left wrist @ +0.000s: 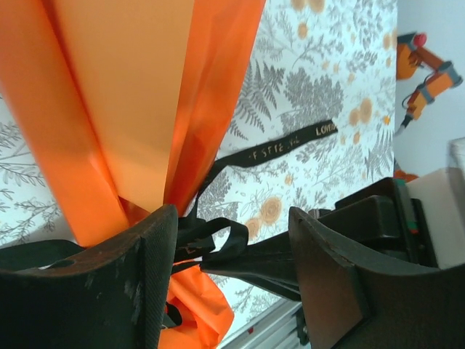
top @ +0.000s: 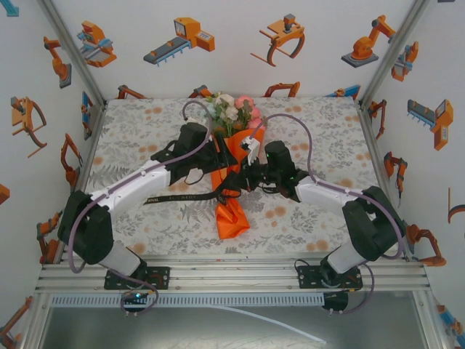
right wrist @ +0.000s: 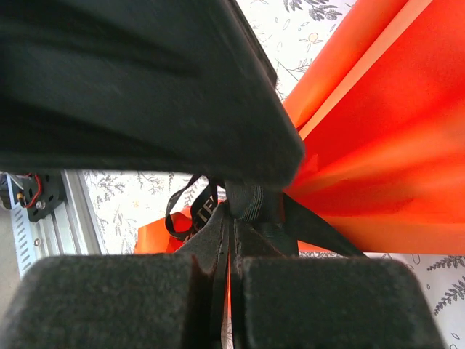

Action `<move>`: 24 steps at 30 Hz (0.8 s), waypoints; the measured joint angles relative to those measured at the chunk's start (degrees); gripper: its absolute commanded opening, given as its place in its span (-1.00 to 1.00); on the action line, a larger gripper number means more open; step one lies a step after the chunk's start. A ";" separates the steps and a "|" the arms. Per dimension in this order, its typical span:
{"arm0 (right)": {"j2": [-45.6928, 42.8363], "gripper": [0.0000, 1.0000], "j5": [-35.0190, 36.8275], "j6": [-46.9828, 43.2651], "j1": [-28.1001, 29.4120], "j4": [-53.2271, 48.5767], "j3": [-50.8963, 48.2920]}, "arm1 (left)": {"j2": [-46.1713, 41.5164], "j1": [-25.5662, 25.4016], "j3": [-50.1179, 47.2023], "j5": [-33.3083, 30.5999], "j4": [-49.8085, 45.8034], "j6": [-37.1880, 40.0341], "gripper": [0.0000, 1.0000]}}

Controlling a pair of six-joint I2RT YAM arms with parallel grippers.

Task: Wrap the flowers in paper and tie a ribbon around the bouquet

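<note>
Pressed flat together at the bottom of the right wrist view, the pads (right wrist: 327, 305) of the right gripper (right wrist: 229, 265) are clamped on the black ribbon (right wrist: 251, 200), whose strands run down into the seam between them. That pinch sits right at the waist of the bouquet (top: 232, 214), where the orange paper (right wrist: 378, 131) gathers narrow. It is the sensible spot, since a band there binds the wrap without crushing the blooms.

On the other side stands the left gripper (left wrist: 232, 222), its jaws well apart and holding nothing. One finger (left wrist: 94, 291) rests against the paper, and a small loop of ribbon bulges just beside it, in the gap. I judge the spread is there to take that loop or a free end while the right gripper holds tension.

From above, the bouquet lies at the middle of the floral tablecloth (top: 145, 123). Its wide end points toward the far wall, with the pink, white and green flowers (top: 232, 109) spilling out, and its narrow end points toward the arm bases. One lettered tail of ribbon trails left across the cloth, under the left arm — slack, so likely the end not being worked.

The wrapping looks done. The tie reads as under way, though whether a knot is closed I cannot tell.
</note>
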 measured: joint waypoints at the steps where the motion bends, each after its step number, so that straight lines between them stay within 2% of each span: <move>1: 0.00 -1.00 0.00 -0.02 0.02 -0.15 0.09 | 0.76 0.00 0.07 1.14 -0.20 0.02 0.16; 3: 0.00 -1.00 0.00 -0.02 0.13 -0.24 0.24 | 1.95 -0.02 0.09 3.04 -0.90 0.04 0.07; 8: 0.00 -0.98 -0.04 -0.04 0.26 -0.66 0.28 | 2.80 0.17 0.15 5.40 -3.54 0.76 -0.33; 13: 0.00 -0.88 0.00 -0.02 0.26 -0.66 0.31 | 2.80 0.22 0.15 6.64 -4.42 1.75 -1.00; 18: 0.00 -0.45 0.48 -0.02 0.37 -0.96 0.33 | 2.78 0.31 0.15 6.25 -4.57 1.77 -1.00; 24: -4.92 -0.31 7.69 2.71 3.02 -3.32 -1.07 | 2.40 1.14 0.15 4.02 -4.50 1.44 -1.00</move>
